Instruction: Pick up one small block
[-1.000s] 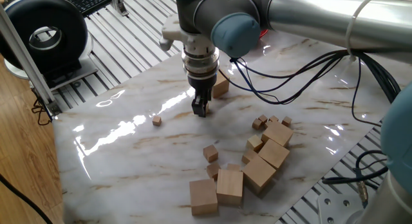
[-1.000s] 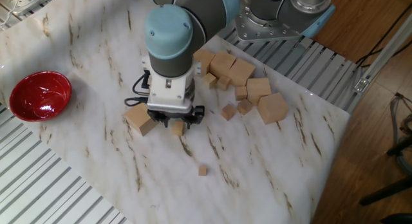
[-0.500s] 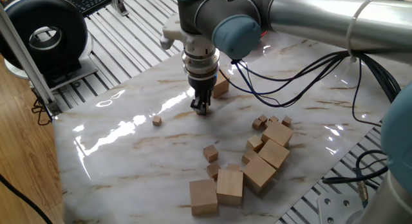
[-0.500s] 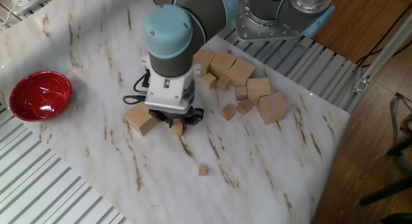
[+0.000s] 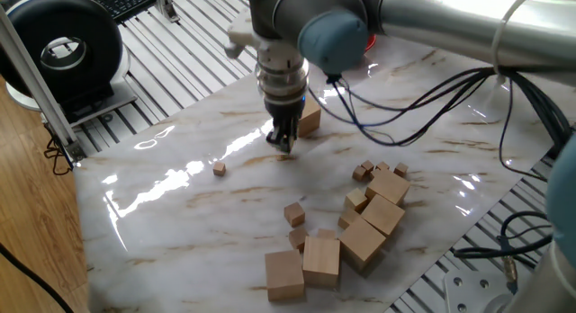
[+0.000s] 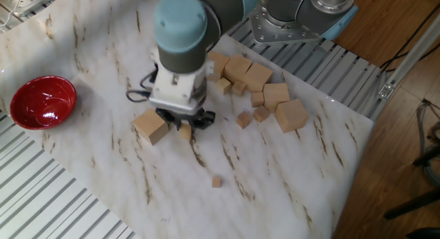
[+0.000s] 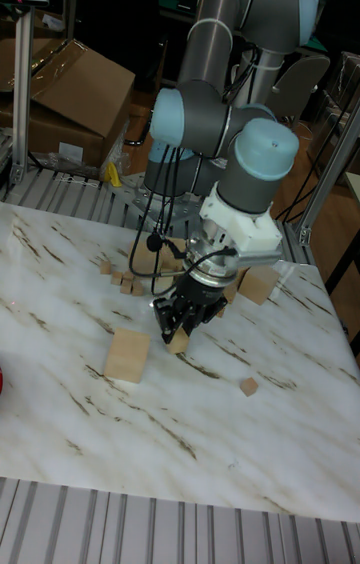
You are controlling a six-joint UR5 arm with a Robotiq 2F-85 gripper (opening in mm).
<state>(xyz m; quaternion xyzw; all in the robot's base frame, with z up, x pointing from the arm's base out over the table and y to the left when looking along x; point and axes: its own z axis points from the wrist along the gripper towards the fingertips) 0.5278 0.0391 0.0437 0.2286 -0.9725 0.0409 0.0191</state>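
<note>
My gripper (image 6: pixel 184 126) points straight down over the marble table (image 6: pixel 289 184), shut on a small block (image 6: pixel 184 132), a pale-wood cube. The tall fixed view shows that small block (image 7: pixel 178 344) pinched between the dark fingertips of the gripper (image 7: pixel 176 332), at or just above the tabletop. In one fixed view the gripper (image 5: pixel 283 147) hides most of the block. A big pale-wood cube (image 6: pixel 151 126) sits right beside the gripper. Other small blocks (image 5: pixel 294 213) lie near the pile.
A heap of big and small wooden cubes (image 5: pixel 364 225) lies near one table corner. A tiny cube (image 5: pixel 219 170) sits alone on the marble. A red bowl (image 6: pixel 41 101) stands at the far side. Black cables (image 5: pixel 423 97) hang off the arm.
The gripper has risen a little from its lowest position, and the small block between its fingers has shifted with it. The other cubes have not moved.
</note>
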